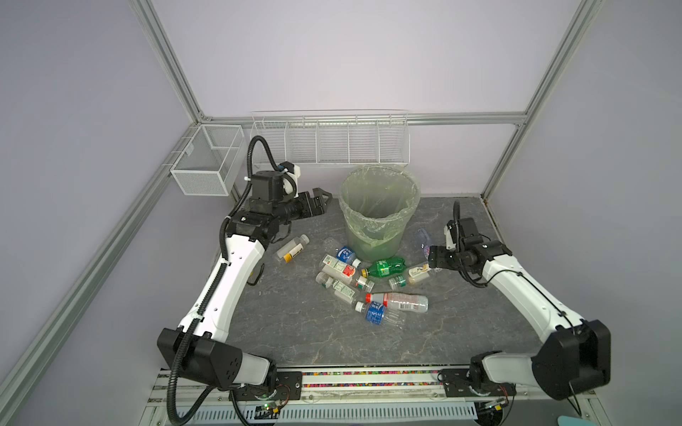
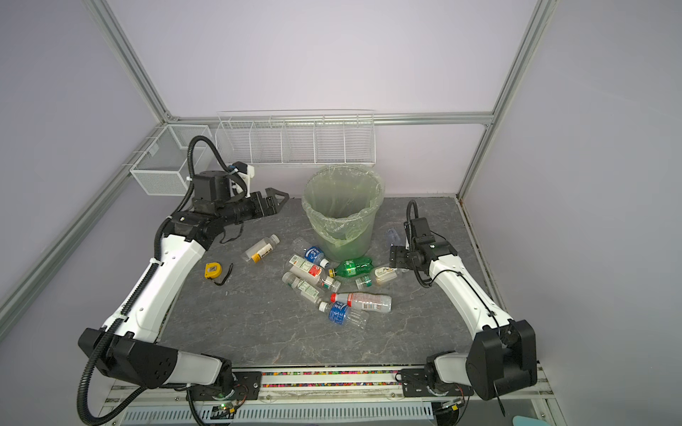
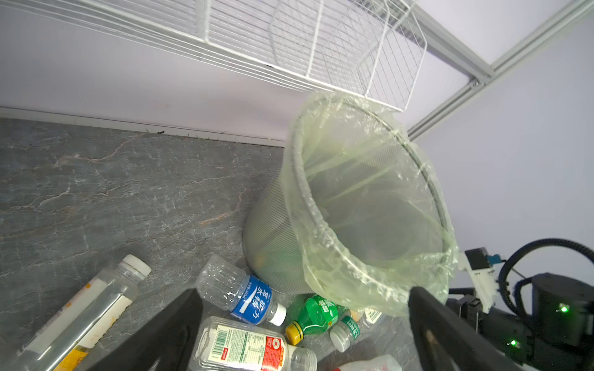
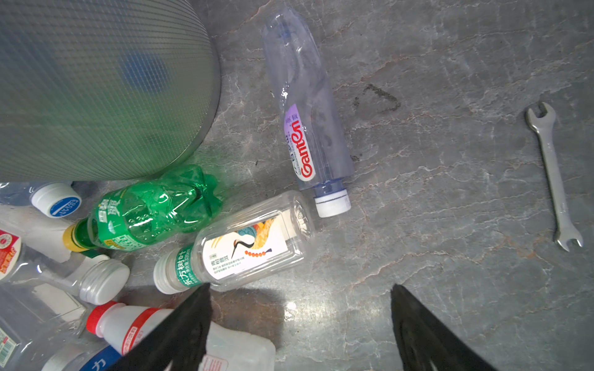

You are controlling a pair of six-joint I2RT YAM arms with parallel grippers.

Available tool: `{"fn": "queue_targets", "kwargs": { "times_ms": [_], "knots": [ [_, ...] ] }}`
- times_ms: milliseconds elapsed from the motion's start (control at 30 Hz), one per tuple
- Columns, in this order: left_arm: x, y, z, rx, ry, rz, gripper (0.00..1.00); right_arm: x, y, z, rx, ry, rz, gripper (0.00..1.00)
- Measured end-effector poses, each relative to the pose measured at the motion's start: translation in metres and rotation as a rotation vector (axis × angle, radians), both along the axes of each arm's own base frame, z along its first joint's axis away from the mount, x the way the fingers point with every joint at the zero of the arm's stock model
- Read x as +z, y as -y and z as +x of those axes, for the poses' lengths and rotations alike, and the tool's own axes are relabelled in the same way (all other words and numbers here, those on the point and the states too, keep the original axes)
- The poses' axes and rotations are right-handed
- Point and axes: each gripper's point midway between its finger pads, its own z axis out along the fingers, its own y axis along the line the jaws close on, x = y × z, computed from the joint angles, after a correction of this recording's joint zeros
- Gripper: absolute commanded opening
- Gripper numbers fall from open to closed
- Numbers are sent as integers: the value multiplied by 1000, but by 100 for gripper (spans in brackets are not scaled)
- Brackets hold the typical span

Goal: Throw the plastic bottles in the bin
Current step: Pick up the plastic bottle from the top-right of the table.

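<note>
The pale-green bin (image 1: pixel 376 206) (image 2: pixel 341 206) (image 3: pixel 353 192) stands at the back middle of the table. Several plastic bottles lie in front of it, among them a green one (image 1: pixel 385 268) (image 4: pixel 151 208), a blue-labelled one (image 3: pixel 244 295) and a red-capped one (image 1: pixel 400 300). A yellow-labelled bottle (image 1: pixel 292 249) lies apart to the left. A clear Ganten bottle (image 4: pixel 308 119) lies right of the bin. My left gripper (image 1: pixel 321 201) (image 3: pixel 303 290) hangs open and empty, raised left of the bin's rim. My right gripper (image 1: pixel 430 258) (image 4: pixel 300 289) is open low over bare table beside a crane-labelled bottle (image 4: pixel 254 244).
A white mesh box (image 1: pixel 206 162) hangs at the left wall and a long wire rack (image 1: pixel 332 140) at the back wall. A yellow tape measure (image 2: pixel 212 271) lies by the left arm. A wrench (image 4: pixel 553 173) lies on the table to the right.
</note>
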Motion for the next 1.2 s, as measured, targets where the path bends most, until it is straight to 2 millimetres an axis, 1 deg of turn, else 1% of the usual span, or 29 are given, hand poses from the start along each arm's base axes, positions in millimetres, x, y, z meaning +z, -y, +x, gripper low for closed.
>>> {"fn": "queue_targets", "kwargs": {
  "times_ms": [100,167,267,333,400,500,600,800,900,1033,1200],
  "knots": [
    [-24,-1,0,-18,-47,-8,100,-4,-2,9,7,-12,-1,88],
    [-46,-2,-4,-16,-83,1,100,-6,-1,15,9,-18,-5,88],
    [-76,-9,-12,17,-138,19,100,-9,-1,22,9,-23,-9,88],
    [-85,-13,-16,40,-156,29,100,-11,0,27,8,-26,-11,88],
    [-87,-18,-18,64,-155,39,100,-12,1,32,7,-28,-12,88],
    [-85,-25,-18,103,-144,54,100,-17,1,41,5,-32,-15,88],
    [-85,-35,-19,152,-137,82,100,-26,3,49,-3,-50,-14,88],
    [-96,-58,-33,247,-128,145,100,-46,15,64,-31,-86,-18,89],
    [-101,-63,-39,257,-126,161,100,-59,15,74,-33,-110,-13,89],
    [-98,-67,-38,262,-104,189,100,-76,14,83,-30,-142,2,89],
    [-97,-71,-35,281,-81,211,100,-86,8,99,-22,-148,23,94]
  ]
}}
